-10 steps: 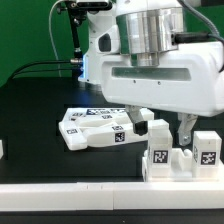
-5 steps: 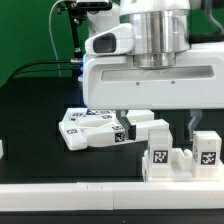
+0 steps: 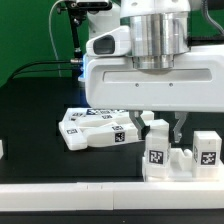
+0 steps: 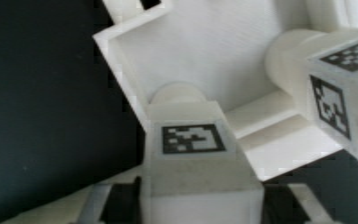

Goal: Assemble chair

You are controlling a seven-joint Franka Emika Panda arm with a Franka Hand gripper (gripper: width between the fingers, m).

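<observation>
My gripper [image 3: 164,124] is closing on a small white chair piece [image 3: 157,130] that stands in the white blocky chair structure [image 3: 182,160] at the front of the exterior view's right. That structure carries two square tags. In the wrist view the piece [image 4: 194,150] shows one tag and sits between my fingers [image 4: 115,196], with my gripper [image 4: 202,208] still closing round its lower part. Beyond it lie a white chair panel [image 4: 176,60] and a tagged block [image 4: 336,80]. More tagged white chair parts [image 3: 95,128] lie grouped at the table's middle.
The table top is black [image 3: 35,120], with a white front edge [image 3: 70,190]. A small white object [image 3: 1,148] shows at the exterior view's left edge. Green backdrop and cables stand behind the arm.
My gripper has turned; its fingers now stand closer together over the left part of the front structure. The loose parts have not moved.
</observation>
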